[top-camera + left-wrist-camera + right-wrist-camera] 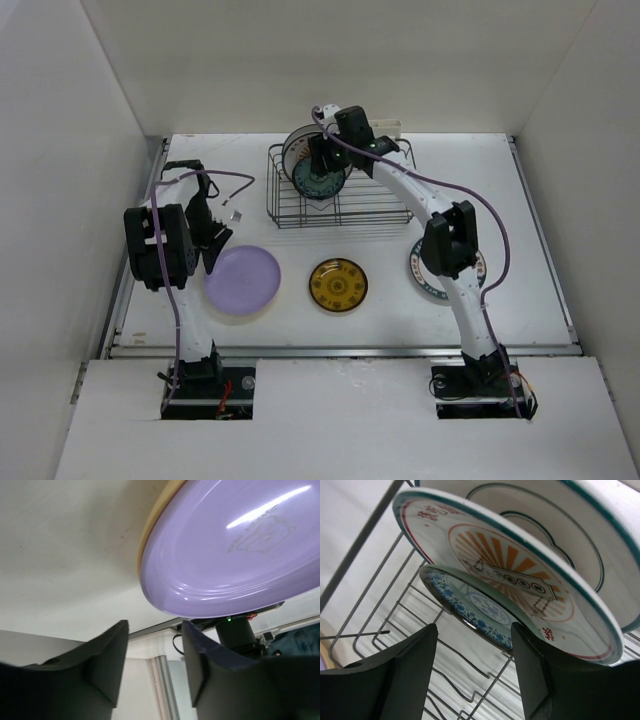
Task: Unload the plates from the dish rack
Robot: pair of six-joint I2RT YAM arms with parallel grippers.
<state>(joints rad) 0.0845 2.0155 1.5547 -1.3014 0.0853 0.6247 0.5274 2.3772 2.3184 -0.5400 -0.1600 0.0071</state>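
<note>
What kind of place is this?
Probably a robot test booth, not a kitchen: white walls enclose the table, the left arm and right arm are bolted at its edge, and the dish rack holds plates.

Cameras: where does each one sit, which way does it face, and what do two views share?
Top view: above and behind the arms, looking down on the table; both whole arms show, left tool and right tool included.
Left wrist: low over the table, facing the lavender plate; left tool at the bottom.
Right wrist: at the dish rack, facing a small blue plate and a white plate standing in it; right tool at the bottom.
Shared: top and left wrist, the lavender plate; top and right wrist, the dish rack.
</note>
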